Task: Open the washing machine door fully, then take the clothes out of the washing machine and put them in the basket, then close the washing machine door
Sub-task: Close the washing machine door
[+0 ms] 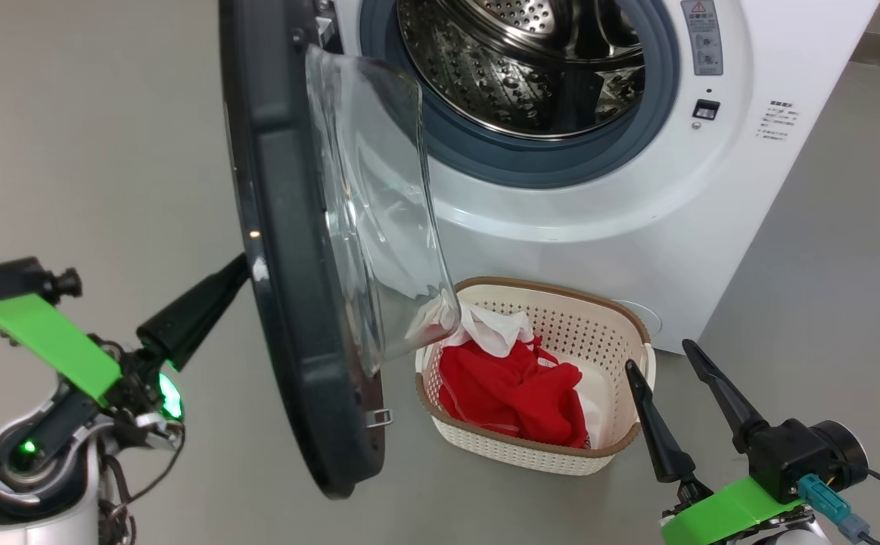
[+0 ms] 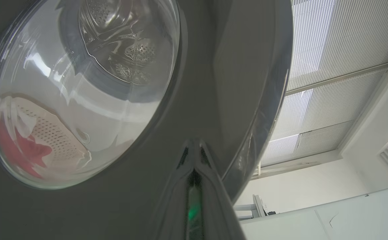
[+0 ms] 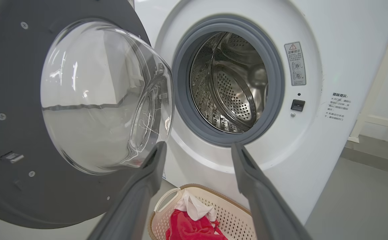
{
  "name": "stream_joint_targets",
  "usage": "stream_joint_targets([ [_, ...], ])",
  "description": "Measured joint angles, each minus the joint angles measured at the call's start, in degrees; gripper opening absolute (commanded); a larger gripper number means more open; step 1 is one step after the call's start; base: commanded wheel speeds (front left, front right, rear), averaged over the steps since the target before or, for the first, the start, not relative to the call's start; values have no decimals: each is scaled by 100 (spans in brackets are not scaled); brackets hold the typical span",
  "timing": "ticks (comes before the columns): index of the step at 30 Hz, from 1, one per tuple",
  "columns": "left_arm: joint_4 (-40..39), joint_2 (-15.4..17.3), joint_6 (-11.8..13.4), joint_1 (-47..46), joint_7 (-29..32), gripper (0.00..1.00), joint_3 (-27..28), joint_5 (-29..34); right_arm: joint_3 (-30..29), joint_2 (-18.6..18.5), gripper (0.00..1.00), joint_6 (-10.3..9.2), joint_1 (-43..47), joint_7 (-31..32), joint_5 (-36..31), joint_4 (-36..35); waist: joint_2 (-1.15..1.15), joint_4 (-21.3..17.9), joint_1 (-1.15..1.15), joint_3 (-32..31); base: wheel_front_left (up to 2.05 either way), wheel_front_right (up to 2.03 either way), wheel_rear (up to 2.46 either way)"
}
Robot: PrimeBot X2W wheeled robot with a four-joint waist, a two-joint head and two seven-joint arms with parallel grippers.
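Note:
The washing machine (image 1: 636, 197) stands with its steel drum (image 3: 230, 83) bare inside. The washing machine door (image 1: 288, 303) hangs swung out, edge-on in the head view, its glass bowl (image 3: 103, 96) bulging toward the machine. My left gripper (image 1: 237, 266) is shut, its tip against the door's outer black face (image 2: 167, 173), and holds nothing. The basket (image 1: 561, 454) sits on the floor below the opening with the red and white clothes (image 1: 511, 393) in it. My right gripper (image 1: 658, 354) hovers open and empty just right of the basket, pointing at the machine (image 3: 199, 146).
Grey floor (image 1: 91, 136) spreads left of the door and to the right of the machine (image 1: 825, 288). A metal latch (image 1: 379, 416) juts from the door's inner rim. The door's lower edge hangs close to the basket's left side.

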Motion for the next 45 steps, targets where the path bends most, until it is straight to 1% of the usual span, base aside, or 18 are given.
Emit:
stream_joint_targets([
  [5, -14, 1, -1, 90, -198, 0, -242, -170, 7, 0, 100, 0, 0, 0, 9, 12, 0, -105, 0, -28, 0, 0, 0],
  [9, -14, 1, -1, 107, -337, 0, -377, -227, 30, 1, 100, 0, 0, 0, 10, 16, 0, -205, 0, -49, 0, 0, 0],
  [17, 5, 3, -20, 115, -579, 0, -628, -538, 42, 2, 100, 0, 2, -1, 10, 16, 0, -443, 0, -67, 0, 0, 0],
  [28, 235, 3, -162, 96, -954, 0, -876, -828, 45, 3, 100, 0, 1, 0, 10, 11, 0, -810, 0, 14, 0, 0, 0],
  [36, 426, 3, -222, -39, -1156, 0, -965, -905, 40, 3, 100, 0, -1, -1, 10, 9, 0, -1104, 0, 99, 0, 0, 0],
  [45, 659, 2, -364, -234, -1461, 0, -1042, -1018, 31, 3, 100, 0, -75, 0, 10, 7, 0, -1375, 0, 223, 0, 0, 0],
])
